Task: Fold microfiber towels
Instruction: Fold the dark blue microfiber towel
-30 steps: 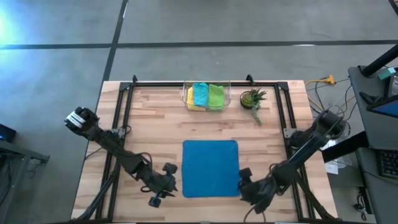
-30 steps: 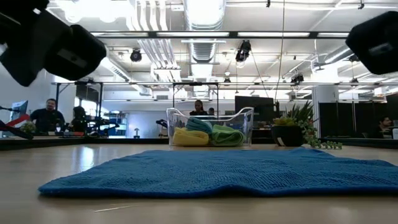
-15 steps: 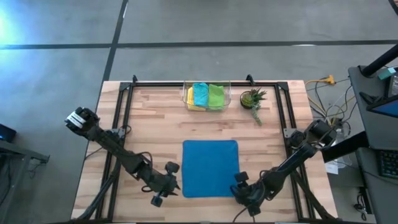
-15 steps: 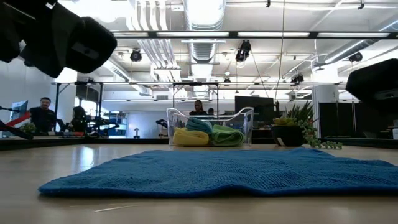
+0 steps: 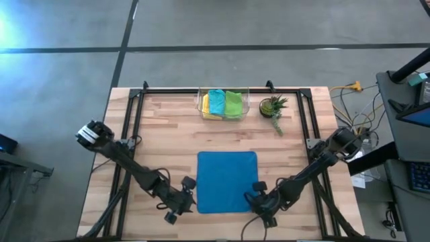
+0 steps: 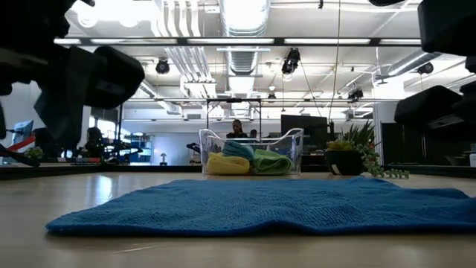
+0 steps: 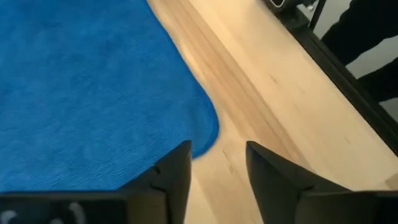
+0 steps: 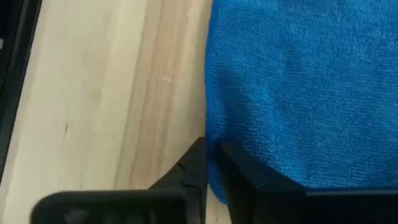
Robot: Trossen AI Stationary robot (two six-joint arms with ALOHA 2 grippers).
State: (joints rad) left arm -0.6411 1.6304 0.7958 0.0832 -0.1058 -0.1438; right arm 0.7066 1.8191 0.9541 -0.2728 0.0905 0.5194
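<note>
A blue microfiber towel (image 5: 227, 180) lies spread flat on the wooden table, near its front edge. My left gripper (image 7: 217, 158) stands open just over the towel's near-left corner (image 7: 207, 127), one finger on each side and clear of it; the high view shows this gripper (image 5: 191, 195) at the towel's left. My right gripper (image 8: 210, 149) is shut on the towel's near edge close to the near-right corner, also seen from above (image 5: 254, 200). Folded yellow (image 6: 227, 165), teal (image 6: 238, 149) and green (image 6: 272, 161) towels sit in a clear bin (image 5: 201, 101) at the back. My right gripper pinches the blue towel's near edge (image 8: 214, 132) between its two fingers, close to the near-right corner. The fingers slant down from the table's right. It looks like a single layer. The towel still lies flat on the table.
A small potted plant (image 5: 272, 107) stands right of the bin at the back. A black frame rail (image 5: 304, 114) runs around the tabletop. Bare wood lies on both sides of the blue towel. People sit in the room beyond the table (image 6: 236, 128).
My right gripper has gone down and toward the table's left, arriving at the towel's near-right corner. My left gripper has sunk a little toward the near-left corner. The blue towel has stayed flat where it was.
</note>
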